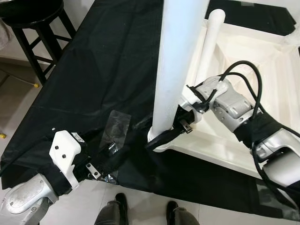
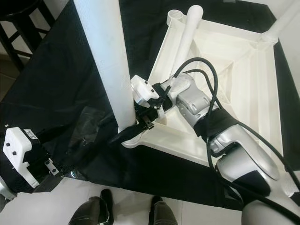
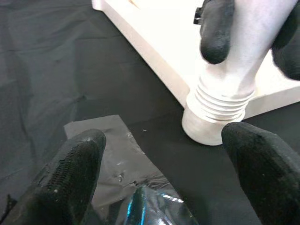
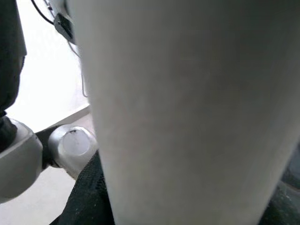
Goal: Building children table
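Right claw (image 1: 161, 136) clamps the upright table leg (image 1: 176, 65); left claw (image 3: 164, 173) gapes empty nearby.

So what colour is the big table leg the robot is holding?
White. The table leg shows best in the right eye view, with the right hand gripping it near its base.

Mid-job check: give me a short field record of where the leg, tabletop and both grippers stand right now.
table leg: upright, threaded end at corner socket, threads exposed
tabletop: white, upside down on black sheet
right gripper: fingers closed around leg near its base
left gripper: open, low over the sheet, aimed at the socket
second leg: standing at another corner
also: black stool
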Controlling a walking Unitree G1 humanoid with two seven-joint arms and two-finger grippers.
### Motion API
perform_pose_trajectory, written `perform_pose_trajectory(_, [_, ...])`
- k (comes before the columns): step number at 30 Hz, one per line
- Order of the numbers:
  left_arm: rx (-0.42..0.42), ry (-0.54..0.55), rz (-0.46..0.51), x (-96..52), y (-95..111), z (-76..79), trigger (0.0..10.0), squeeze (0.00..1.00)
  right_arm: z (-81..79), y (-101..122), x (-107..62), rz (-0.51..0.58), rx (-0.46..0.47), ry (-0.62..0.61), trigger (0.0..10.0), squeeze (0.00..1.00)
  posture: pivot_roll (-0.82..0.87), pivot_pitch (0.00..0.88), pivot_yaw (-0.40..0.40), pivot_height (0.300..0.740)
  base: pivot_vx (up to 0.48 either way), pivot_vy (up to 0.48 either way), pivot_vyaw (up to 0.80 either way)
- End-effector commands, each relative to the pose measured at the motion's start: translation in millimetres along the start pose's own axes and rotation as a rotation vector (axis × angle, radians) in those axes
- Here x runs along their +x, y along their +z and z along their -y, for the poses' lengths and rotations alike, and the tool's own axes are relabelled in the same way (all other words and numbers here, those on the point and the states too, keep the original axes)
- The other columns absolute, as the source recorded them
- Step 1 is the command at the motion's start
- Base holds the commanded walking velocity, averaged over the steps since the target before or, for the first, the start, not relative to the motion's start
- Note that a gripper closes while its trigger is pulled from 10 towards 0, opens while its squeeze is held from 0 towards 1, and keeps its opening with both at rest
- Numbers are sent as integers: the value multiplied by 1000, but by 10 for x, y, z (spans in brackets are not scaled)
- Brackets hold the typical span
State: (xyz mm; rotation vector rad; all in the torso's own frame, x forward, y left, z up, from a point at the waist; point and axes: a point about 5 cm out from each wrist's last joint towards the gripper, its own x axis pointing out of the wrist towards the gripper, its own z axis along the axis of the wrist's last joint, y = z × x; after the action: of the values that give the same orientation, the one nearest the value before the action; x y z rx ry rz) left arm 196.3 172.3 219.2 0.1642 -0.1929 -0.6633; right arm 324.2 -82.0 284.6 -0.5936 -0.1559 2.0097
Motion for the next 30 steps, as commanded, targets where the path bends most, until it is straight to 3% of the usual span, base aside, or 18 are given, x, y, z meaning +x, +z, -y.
perform_pose_trajectory(1, [-21,-13,5,-13,-6,54,10000,0,-103,-223,44,-35,77,23,10000,0,87,413,-49,740,0,0,0])
perform_pose_trajectory(11, [-21,-17,2,-7,-14,44,10000,0,-151,-229,-37,87,157,-34,10000,0,80,411,-43,740,0,0,0])
perform_pose_trajectory(15, [-22,-22,6,8,-17,46,10000,0,-123,-273,-88,147,182,-109,10000,0,75,409,-41,740,0,0,0])
perform_pose_trajectory(30, [-23,-28,10,27,-23,39,10000,0,-221,-312,-125,46,153,-171,10000,0,65,402,-36,740,0,0,0])
